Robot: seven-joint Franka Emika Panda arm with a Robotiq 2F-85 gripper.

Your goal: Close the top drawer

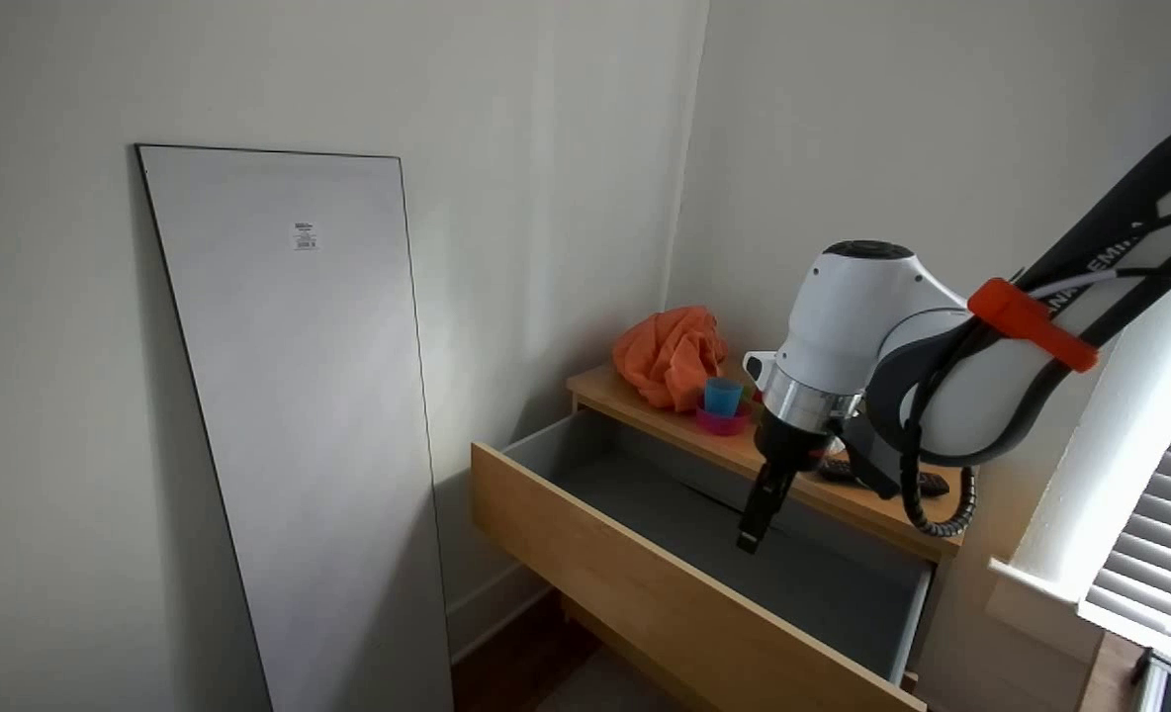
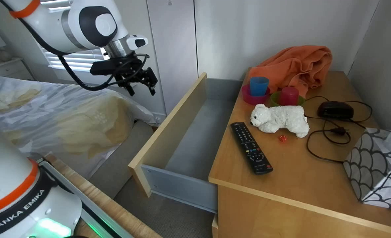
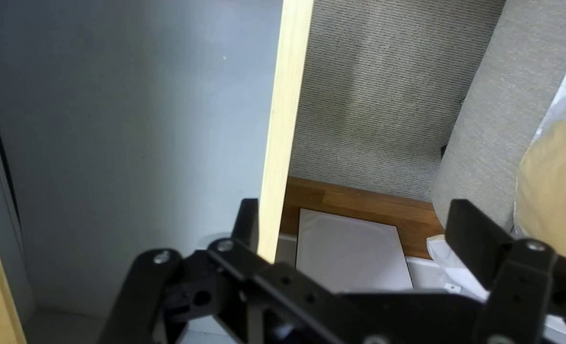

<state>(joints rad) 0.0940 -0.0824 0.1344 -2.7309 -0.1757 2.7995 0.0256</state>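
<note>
The top drawer stands pulled far out of the tan dresser in both exterior views (image 1: 645,583) (image 2: 177,129). Its grey inside shows bare. The drawer's front edge runs down the wrist view (image 3: 283,114). My gripper (image 2: 142,91) is open and empty, with its fingers pointing down. It hangs near the drawer front; it also shows in an exterior view (image 1: 749,539). In the wrist view my gripper (image 3: 354,215) has one finger over the drawer's inner side and the other out past the front edge. The height gap to the edge is unclear.
On the dresser top (image 2: 235,180) lie a remote (image 2: 251,148), a white plush bear (image 2: 281,120), an orange cloth (image 2: 298,66), cups in bowls, a cabled black device (image 2: 335,110) and a patterned box (image 2: 369,165). A bed (image 2: 83,122) stands opposite. A panel (image 1: 299,396) leans on the wall.
</note>
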